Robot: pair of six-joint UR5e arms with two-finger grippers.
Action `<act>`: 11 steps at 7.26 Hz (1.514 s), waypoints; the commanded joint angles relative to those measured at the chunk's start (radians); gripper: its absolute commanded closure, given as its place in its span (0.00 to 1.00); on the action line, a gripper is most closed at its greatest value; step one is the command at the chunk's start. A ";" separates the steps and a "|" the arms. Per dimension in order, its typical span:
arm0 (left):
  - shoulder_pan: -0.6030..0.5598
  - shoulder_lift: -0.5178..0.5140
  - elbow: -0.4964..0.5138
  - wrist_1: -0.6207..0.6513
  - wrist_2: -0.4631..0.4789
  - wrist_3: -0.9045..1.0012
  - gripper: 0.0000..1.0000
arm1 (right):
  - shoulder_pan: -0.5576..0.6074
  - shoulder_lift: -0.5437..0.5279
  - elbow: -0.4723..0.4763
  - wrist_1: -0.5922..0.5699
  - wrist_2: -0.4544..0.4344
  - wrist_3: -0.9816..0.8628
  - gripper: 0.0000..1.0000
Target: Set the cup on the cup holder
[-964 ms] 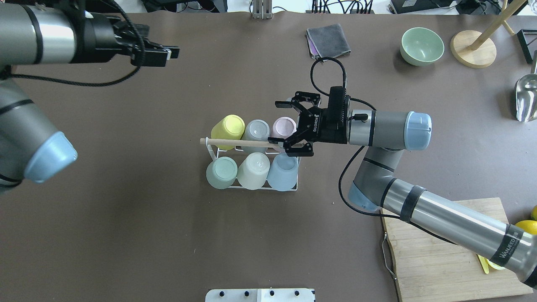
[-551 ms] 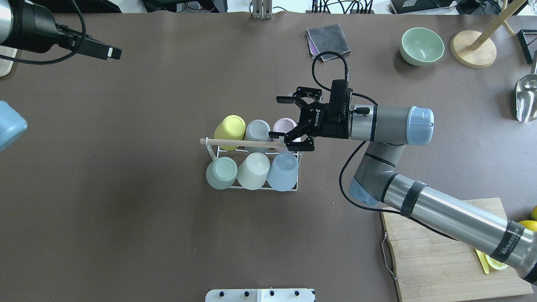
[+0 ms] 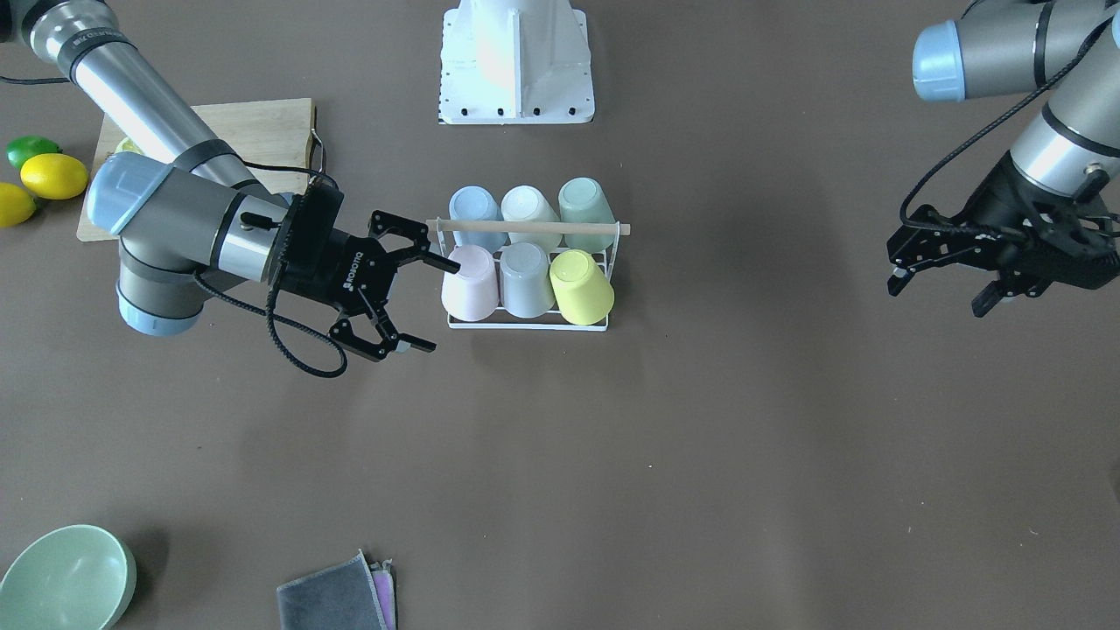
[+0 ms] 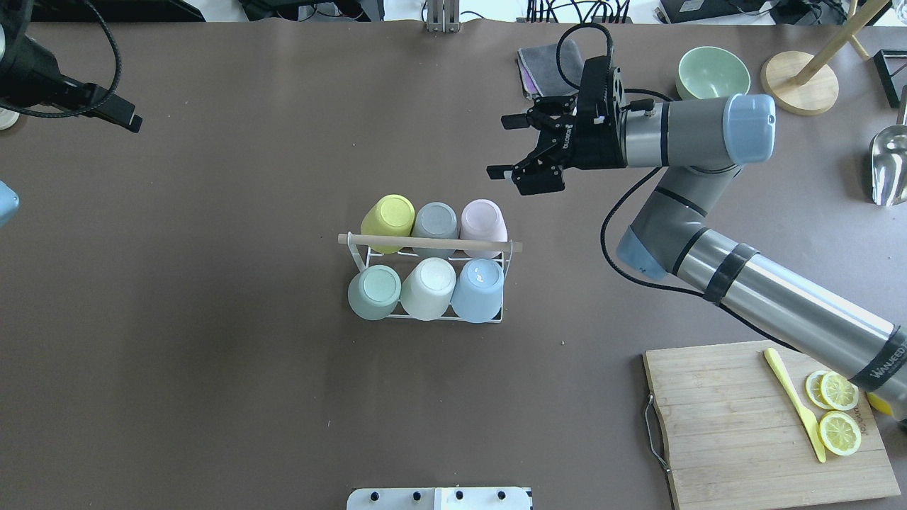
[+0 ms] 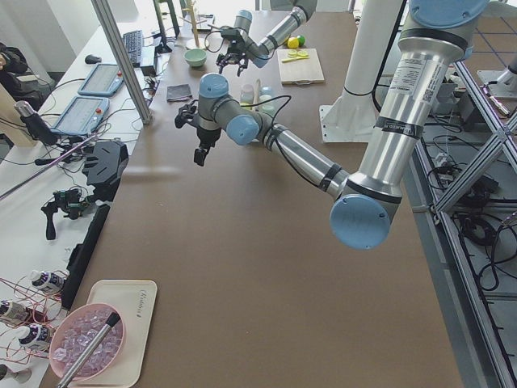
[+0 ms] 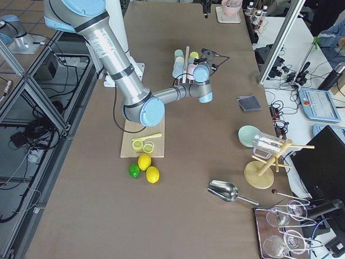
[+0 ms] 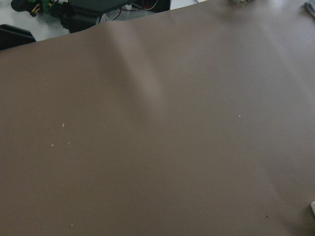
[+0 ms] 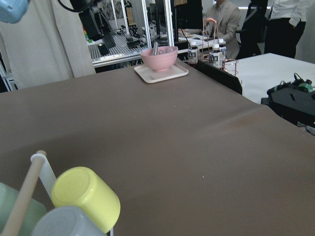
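Note:
The cup holder (image 4: 425, 243), a white wire rack with a wooden rod handle, stands mid-table. Six upturned cups sit on it: yellow (image 4: 388, 214), grey (image 4: 434, 221) and pink (image 4: 483, 218) in the far row, and green (image 4: 373, 292), white (image 4: 427, 287) and blue (image 4: 477, 289) in the near row. My right gripper (image 4: 500, 146) is open and empty. It is raised and apart from the rack, beyond the pink cup's side. It also shows in the front view (image 3: 437, 306). My left gripper (image 3: 938, 296) is open and empty, far off at the table's left side.
A cutting board (image 4: 744, 418) with lemon slices and a yellow knife lies near right. A green bowl (image 4: 712, 76), a grey cloth (image 4: 556, 67), a wooden stand base (image 4: 799, 81) and a metal scoop (image 4: 889, 166) are at the far right. A pink bowl (image 8: 159, 58) stands at the left end.
My right gripper, open beside the pink cup, has pulled away from the rack toward the far right. My left gripper has drawn back to the left.

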 commanded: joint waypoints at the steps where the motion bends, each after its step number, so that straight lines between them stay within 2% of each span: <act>1: -0.048 0.005 0.022 0.283 0.000 0.015 0.02 | 0.106 -0.022 0.001 -0.245 0.155 0.001 0.00; 2: -0.076 0.005 0.023 0.398 0.002 0.053 0.02 | 0.139 -0.061 0.001 -0.351 0.146 -0.002 0.00; 3: -0.102 0.005 0.037 0.507 0.005 0.185 0.02 | 0.159 -0.072 -0.002 -0.537 0.131 -0.008 0.00; 4: -0.170 0.029 0.092 0.536 -0.002 0.310 0.02 | 0.183 -0.074 -0.002 -0.721 0.076 -0.009 0.00; 5: -0.217 0.095 0.139 0.507 -0.010 0.431 0.02 | 0.215 -0.067 -0.001 -0.852 0.057 -0.011 0.00; 7: -0.257 0.208 0.152 0.402 -0.012 0.467 0.02 | 0.313 -0.047 0.001 -1.022 0.028 0.000 0.00; 8: -0.262 0.294 0.157 0.289 -0.012 0.499 0.02 | 0.347 -0.048 -0.001 -1.176 -0.028 -0.003 0.00; 9: -0.306 0.368 0.164 0.199 -0.035 0.503 0.02 | 0.369 -0.039 0.001 -1.288 -0.031 -0.005 0.00; 10: -0.324 0.425 0.216 0.095 -0.085 0.535 0.02 | 0.389 -0.033 0.030 -1.389 0.045 0.004 0.00; 11: -0.334 0.430 0.212 0.061 -0.099 0.526 0.02 | 0.407 -0.066 0.103 -1.518 0.101 0.004 0.00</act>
